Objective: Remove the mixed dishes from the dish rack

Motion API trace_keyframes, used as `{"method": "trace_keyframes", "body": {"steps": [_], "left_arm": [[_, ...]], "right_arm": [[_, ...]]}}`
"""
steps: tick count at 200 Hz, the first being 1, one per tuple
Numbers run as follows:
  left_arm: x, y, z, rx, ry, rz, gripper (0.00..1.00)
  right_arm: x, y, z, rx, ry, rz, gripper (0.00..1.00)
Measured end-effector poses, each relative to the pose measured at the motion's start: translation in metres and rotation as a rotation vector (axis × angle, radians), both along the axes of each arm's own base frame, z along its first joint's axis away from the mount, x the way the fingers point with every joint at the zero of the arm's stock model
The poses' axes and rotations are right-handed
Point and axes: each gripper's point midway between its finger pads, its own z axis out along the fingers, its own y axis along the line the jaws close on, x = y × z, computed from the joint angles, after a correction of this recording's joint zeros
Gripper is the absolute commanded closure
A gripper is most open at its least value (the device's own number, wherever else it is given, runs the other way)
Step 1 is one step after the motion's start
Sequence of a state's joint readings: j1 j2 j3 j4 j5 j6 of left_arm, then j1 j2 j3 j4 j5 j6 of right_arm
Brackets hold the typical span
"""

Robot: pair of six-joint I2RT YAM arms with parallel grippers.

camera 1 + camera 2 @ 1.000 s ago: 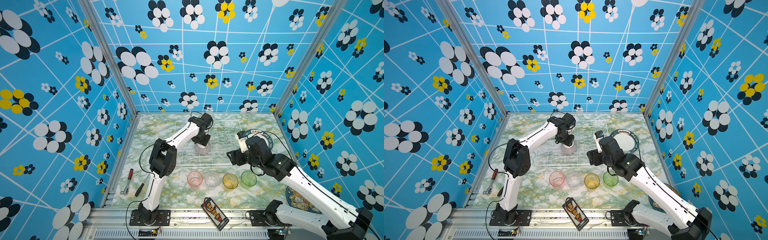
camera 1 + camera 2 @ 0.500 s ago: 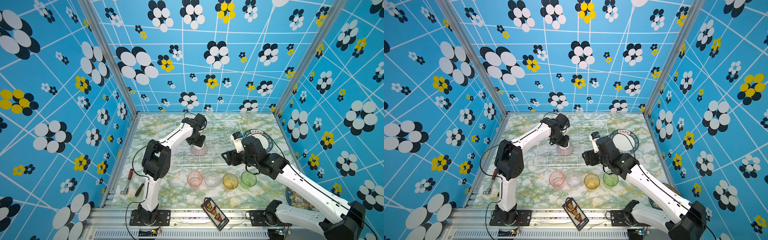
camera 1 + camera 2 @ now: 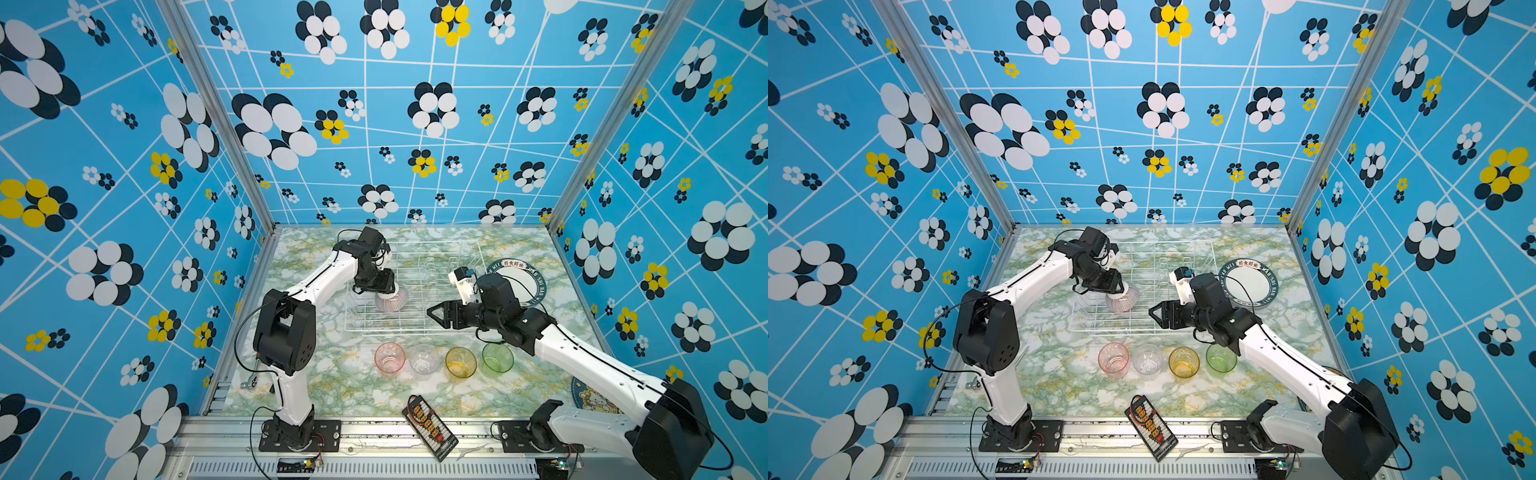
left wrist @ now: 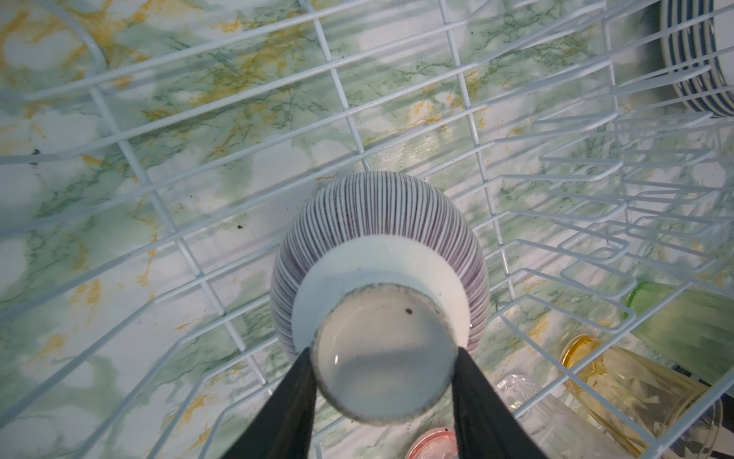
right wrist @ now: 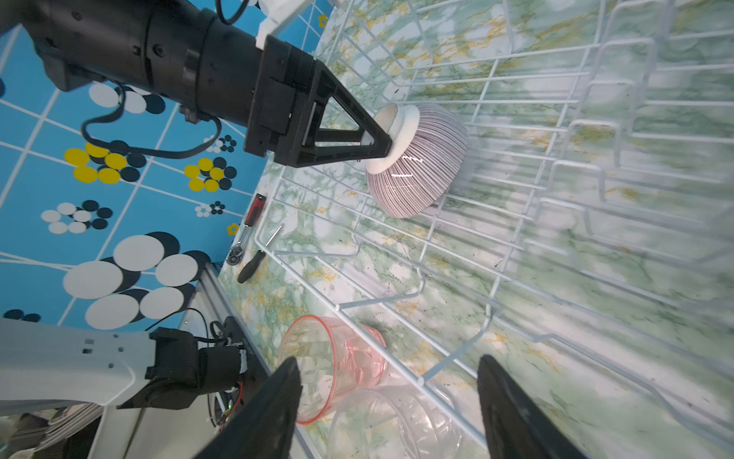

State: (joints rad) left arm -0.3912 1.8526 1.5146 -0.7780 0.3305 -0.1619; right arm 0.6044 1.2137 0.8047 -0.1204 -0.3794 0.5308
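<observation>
The dish rack point(image 3: 388, 331) is a white wire basket in the middle of the table. Inside its left part the small purple-striped bowl point(image 3: 394, 301) point(image 4: 381, 222) hangs mouth down and tilted, with my left gripper point(image 3: 384, 291) point(image 4: 383, 353) shut on its white foot ring. My right gripper point(image 3: 432, 313) point(image 5: 387, 365) is open and holds nothing, over the rack's front right rim. A stack of white plates point(image 3: 517, 279) with dark green rims lies right of the rack. Pink point(image 3: 390, 357), clear point(image 3: 424, 360), yellow point(image 3: 460, 362) and green point(image 3: 497, 357) tumblers stand in a row before the rack.
A black board with orange connectors point(image 3: 430, 428) lies at the table's front edge. A round blue printed mat point(image 3: 590, 399) shows behind the right arm. Hand tools point(image 5: 248, 238) lie near the left wall. Upright prongs point(image 3: 436, 270) fill the rack's right half.
My left gripper has carried the bowl leftward and slightly nearer inside the rack. My right gripper has swung left along the rack's front, and its jaws have narrowed a little.
</observation>
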Motion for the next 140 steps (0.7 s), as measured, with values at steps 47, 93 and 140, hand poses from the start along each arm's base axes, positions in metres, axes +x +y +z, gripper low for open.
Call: {"method": "trace_keyframes", "body": {"steps": [47,93,140], "left_arm": [[-0.004,0.001,0.003,-0.143,0.026,0.023,0.54],[-0.003,0.000,0.023,-0.299,0.010,0.033,0.54],[-0.008,-0.006,0.038,-0.428,0.014,0.021,0.54]], "right_arm": [[0.004,0.021,-0.007,0.133,0.074,0.039,0.47],[0.012,0.035,-0.009,0.208,0.111,0.054,0.51],[0.023,0.035,0.003,0.263,0.085,0.039,0.54]]}}
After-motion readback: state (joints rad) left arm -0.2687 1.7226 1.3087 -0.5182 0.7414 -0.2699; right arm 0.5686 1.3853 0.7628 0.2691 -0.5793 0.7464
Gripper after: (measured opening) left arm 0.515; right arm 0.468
